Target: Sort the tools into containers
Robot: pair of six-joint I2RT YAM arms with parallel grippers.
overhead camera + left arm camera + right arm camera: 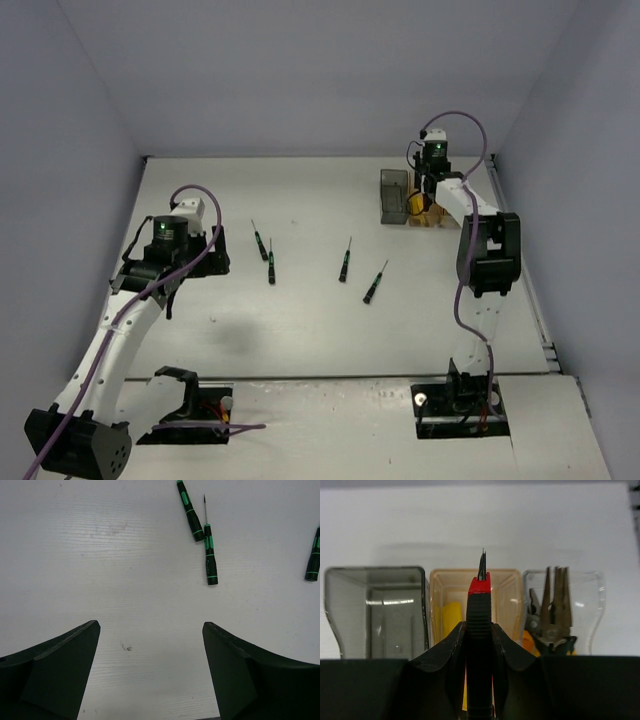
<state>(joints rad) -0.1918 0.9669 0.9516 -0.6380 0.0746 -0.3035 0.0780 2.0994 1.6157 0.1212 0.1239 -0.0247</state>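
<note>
Nearest, the left gripper (150, 635) gapes empty over the white table (300, 330), four screwdrivers (344, 262) lie mid-table, and far right the right gripper (480, 630) clamps a red knife (479, 605), lower end hidden, in line with the amber bin (505, 587), grey walls (300, 70) behind.

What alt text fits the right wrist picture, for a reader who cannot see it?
The right hand grips a red and black knife, blade tip pointing away, straight in front of the orange bin, which holds a yellow tool. A dark grey bin stands left of it and looks empty; a clear bin on the right holds pliers.
</note>
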